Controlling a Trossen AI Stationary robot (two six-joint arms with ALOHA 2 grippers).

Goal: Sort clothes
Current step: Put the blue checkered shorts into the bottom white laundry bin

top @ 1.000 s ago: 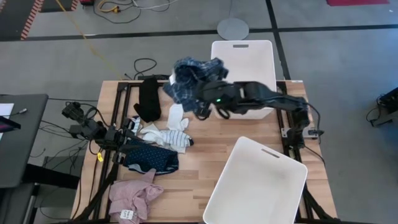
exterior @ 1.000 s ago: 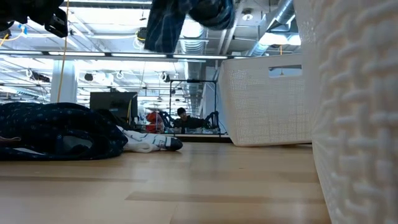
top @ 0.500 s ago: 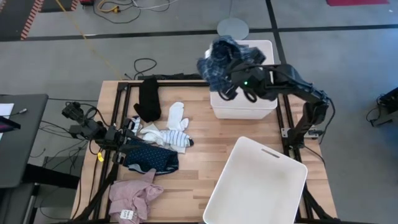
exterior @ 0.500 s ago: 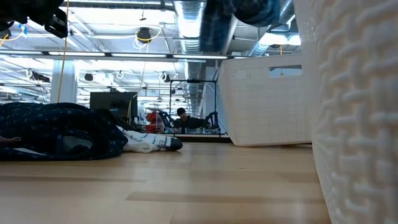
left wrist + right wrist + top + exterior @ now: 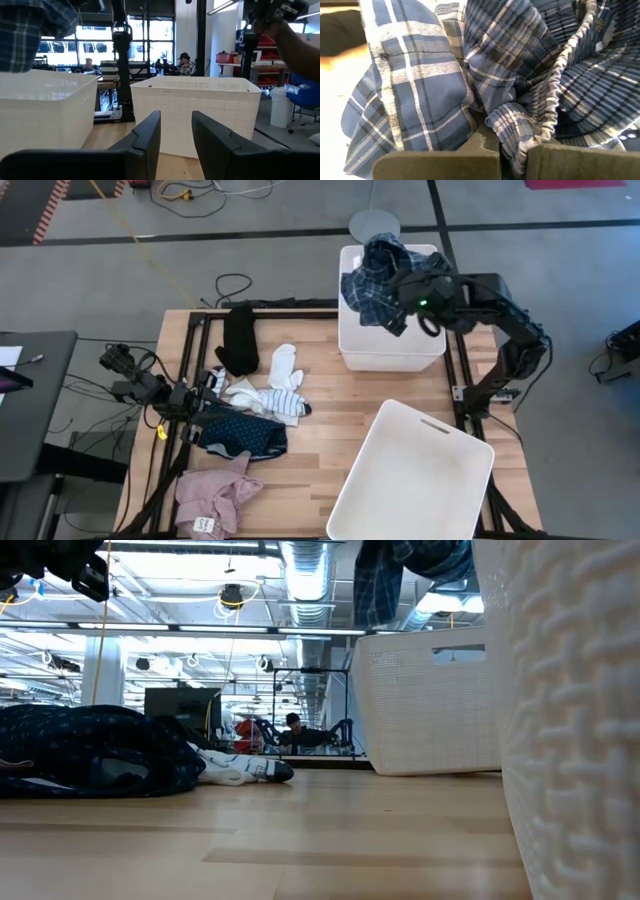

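Note:
The blue plaid shirt (image 5: 375, 280) hangs over the far white bin (image 5: 392, 358), with my right gripper (image 5: 398, 318) shut on it. It also shows at the top of the low view (image 5: 385, 580). On the table's left lie the black piece (image 5: 238, 338), white socks (image 5: 284, 365), a striped sock (image 5: 287, 406), the navy dotted piece (image 5: 245, 438) and the pink piece (image 5: 215, 495). My left gripper (image 5: 175, 131) waits at the table's left edge, over the navy piece. It is open, with nothing between its fingers. My right gripper pinches a bunched, gathered part of the plaid shirt (image 5: 511, 126) between its two fingers (image 5: 470, 162), several layers together. The shirt drapes around and below the fingers, slack. It hangs clear of the table, above the far bin.
A second white bin (image 5: 415, 475) stands tilted at the table's near right corner and fills the right of the low view (image 5: 580, 720). Bare wood lies between the two bins and the clothes. People show in the room beyond the table.
My right gripper has carried the plaid shirt up and toward the table's far right, from above the table beside the black piece to over the far bin. It has rolled a little on the way. The shirt stays lifted clear and hanging.

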